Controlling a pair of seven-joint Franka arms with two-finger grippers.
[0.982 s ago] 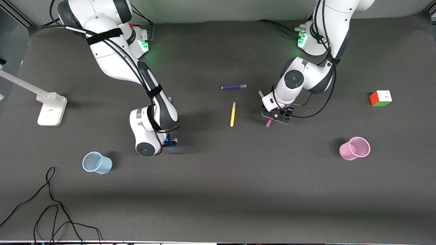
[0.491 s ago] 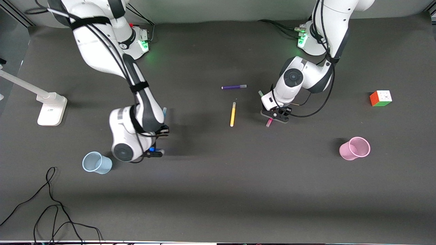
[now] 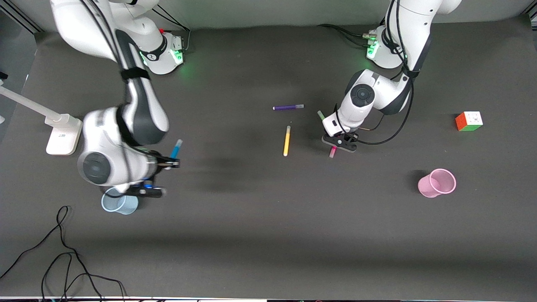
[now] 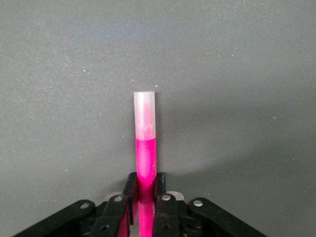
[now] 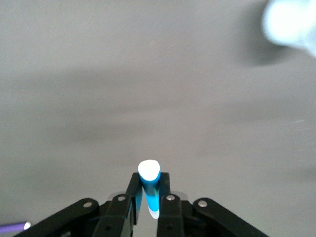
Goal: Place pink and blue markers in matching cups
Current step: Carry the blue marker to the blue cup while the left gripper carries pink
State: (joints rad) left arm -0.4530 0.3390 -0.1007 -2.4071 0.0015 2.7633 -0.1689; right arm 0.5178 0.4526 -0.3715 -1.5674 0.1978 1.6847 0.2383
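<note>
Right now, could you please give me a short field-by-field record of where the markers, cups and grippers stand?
left gripper: shut on pink marker, low at the table
right gripper: shut on blue marker, raised beside blue cup
pink cup: upright, toward the left arm's end, nothing visible inside
yellow marker: lying mid-table
purple marker: lying farther from the front camera than the yellow one

I am looking at a robot lab. Two white robot arms (image 3: 126,105) are standing on a table (image 3: 268,243) that is wearing a dark gray mat. Green lights are glowing at the arm bases (image 3: 178,54). Black cables (image 3: 63,251) are lying loose near the table edge. A white camera stand (image 3: 58,130) is sitting toward the right arm's end, and a puzzle cube (image 3: 469,121) toward the left arm's end.
</note>
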